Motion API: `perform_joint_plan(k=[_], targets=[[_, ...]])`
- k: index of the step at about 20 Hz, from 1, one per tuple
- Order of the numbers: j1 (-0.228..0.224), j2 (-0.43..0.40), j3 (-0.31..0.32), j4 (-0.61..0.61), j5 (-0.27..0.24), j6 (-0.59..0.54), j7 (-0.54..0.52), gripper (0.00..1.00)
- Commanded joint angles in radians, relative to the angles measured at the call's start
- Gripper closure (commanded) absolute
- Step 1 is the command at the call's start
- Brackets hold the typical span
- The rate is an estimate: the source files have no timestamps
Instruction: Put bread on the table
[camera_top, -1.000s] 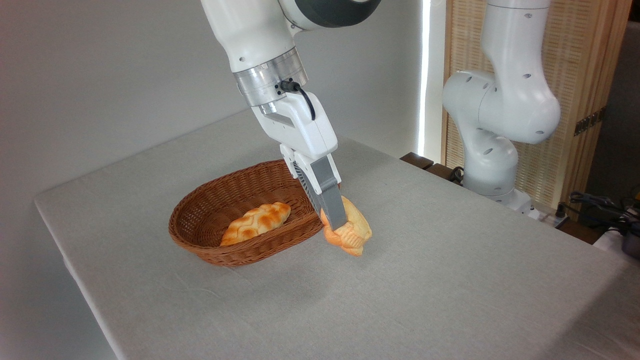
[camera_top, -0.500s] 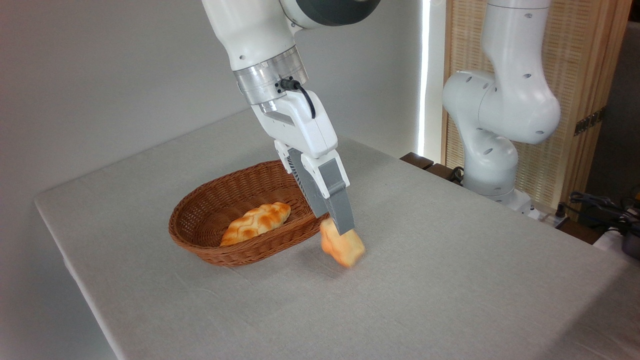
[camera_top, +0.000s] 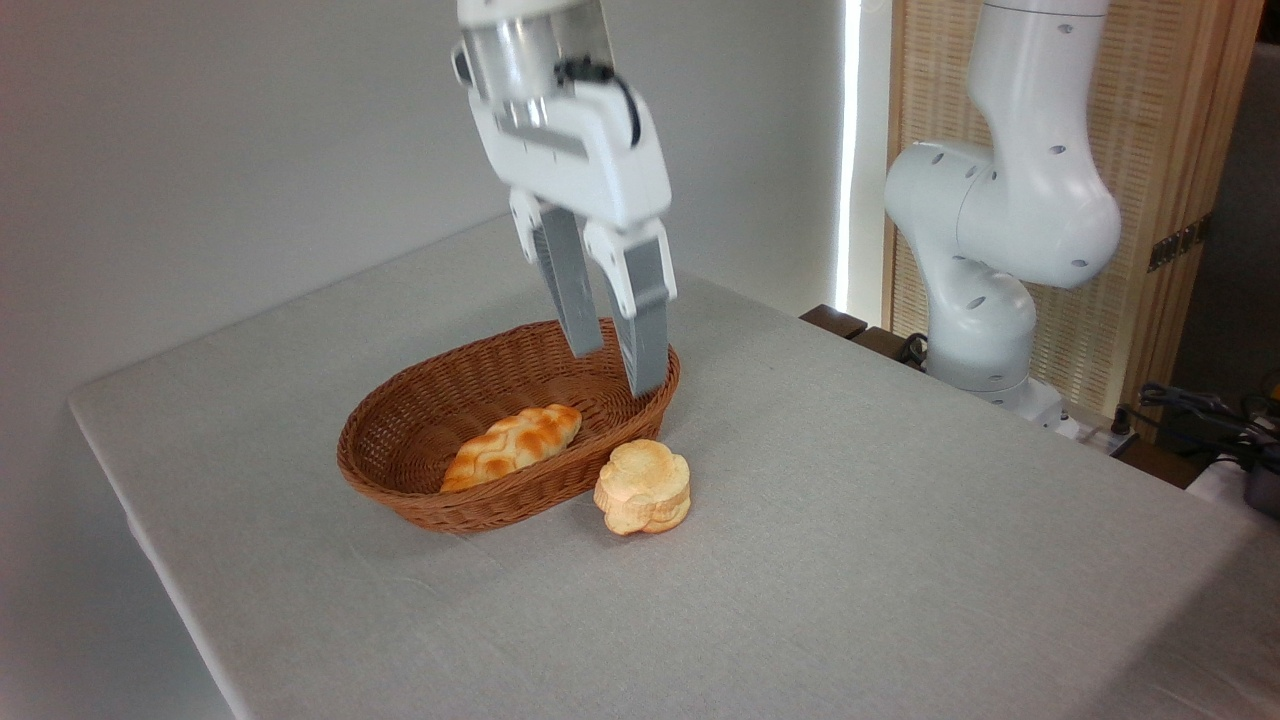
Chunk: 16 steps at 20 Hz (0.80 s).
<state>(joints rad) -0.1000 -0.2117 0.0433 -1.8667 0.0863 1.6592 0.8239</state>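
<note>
The bread (camera_top: 643, 487), a small round bun with a scalloped edge, lies flat on the light grey table (camera_top: 850, 560), just right of the wicker basket and touching or nearly touching its rim. My gripper (camera_top: 618, 372) hangs above the basket's right end, well over the bun and apart from it. It is open, with nothing between its grey fingers (camera_top: 641, 330).
The brown oval wicker basket (camera_top: 400, 470) sits mid-table and holds a longer orange-brown loaf (camera_top: 512, 446). A second white robot arm (camera_top: 1000, 220) stands beyond the table's right edge, beside a wooden slatted screen. Cables lie at the far right.
The gripper let go of the bread, which dropped and settled flat on the table beside the basket. The gripper then rose and its fingers spread apart.
</note>
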Motion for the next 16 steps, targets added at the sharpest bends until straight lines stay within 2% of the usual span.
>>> perform_joint_plan(k=[1, 4, 6, 8, 13, 16], targets=[[-0.001, 0.021, -0.014, 0.075, -0.06, -0.041, -0.118, 0.0], [0.025, 0.061, -0.077, 0.11, -0.065, -0.042, -0.204, 0.0], [0.048, 0.093, -0.091, 0.153, -0.066, -0.05, -0.198, 0.0], [0.074, 0.107, -0.095, 0.188, -0.104, -0.07, -0.195, 0.0], [0.075, 0.117, -0.095, 0.199, -0.106, -0.098, -0.137, 0.0], [0.075, 0.137, -0.097, 0.202, -0.102, -0.098, -0.137, 0.0]])
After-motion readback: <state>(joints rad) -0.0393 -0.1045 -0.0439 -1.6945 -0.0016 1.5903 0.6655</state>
